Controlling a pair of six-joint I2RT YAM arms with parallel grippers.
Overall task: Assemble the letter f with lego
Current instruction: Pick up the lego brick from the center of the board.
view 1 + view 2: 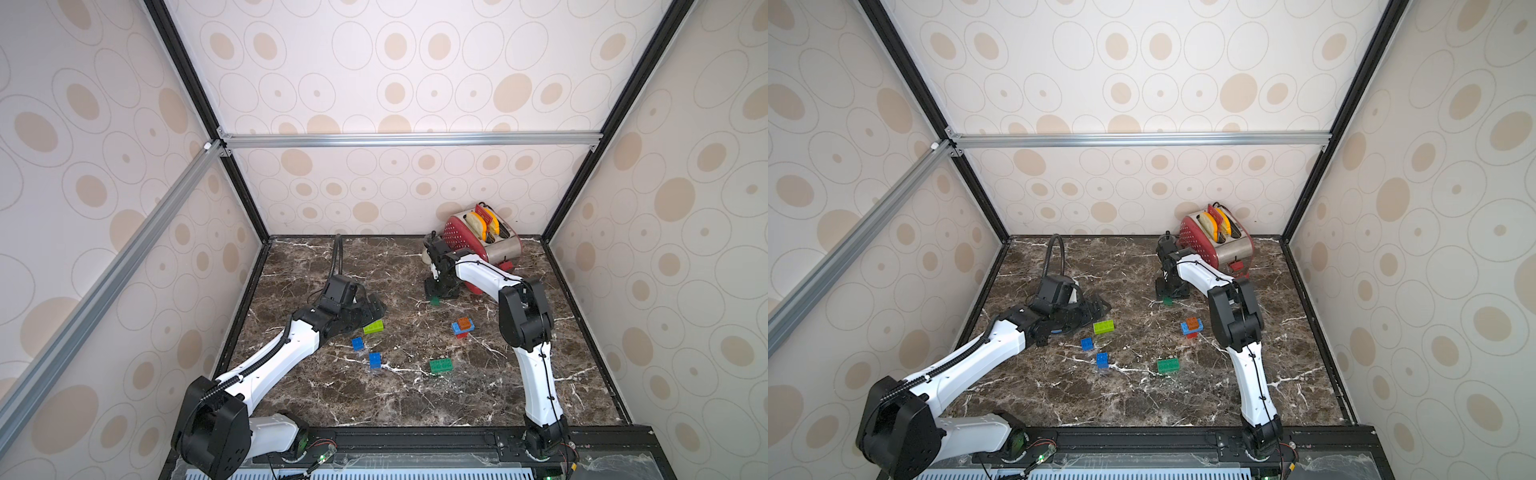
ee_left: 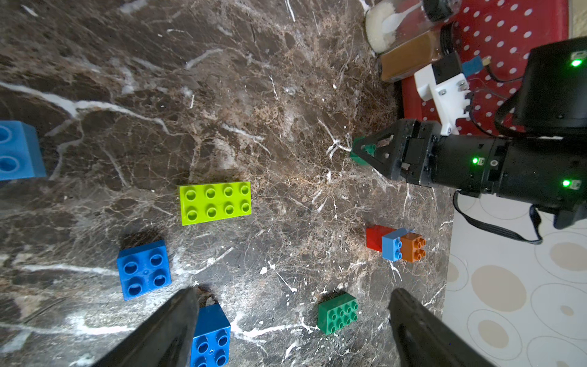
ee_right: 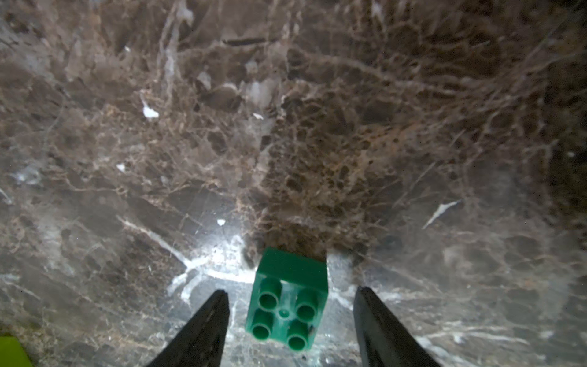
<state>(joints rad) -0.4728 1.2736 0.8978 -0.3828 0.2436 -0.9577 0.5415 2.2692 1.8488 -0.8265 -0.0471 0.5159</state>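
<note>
Loose lego lies on the marble table (image 1: 340, 399): a lime green oblong brick (image 1: 373, 327) (image 2: 215, 202), two blue square bricks (image 1: 357, 343) (image 1: 375, 360), a dark green oblong brick (image 1: 441, 365) (image 2: 337, 313), and a red, blue and orange stack (image 1: 463, 326) (image 2: 395, 244). My left gripper (image 2: 292, 305) hovers open by the lime brick, holding nothing; one finger partly covers a blue brick (image 2: 211, 336). My right gripper (image 3: 290, 292) is low at the back. A small dark green square brick (image 3: 287, 298) (image 1: 435, 301) sits between its open fingers, with a gap on each side.
A red toaster (image 1: 482, 237) with bread in it stands at the back right, just behind the right arm. A white jar (image 2: 381, 28) and a brown jar (image 2: 409, 57) stand beside it. A light blue brick (image 2: 19, 149) lies near the left gripper. Patterned walls close in three sides.
</note>
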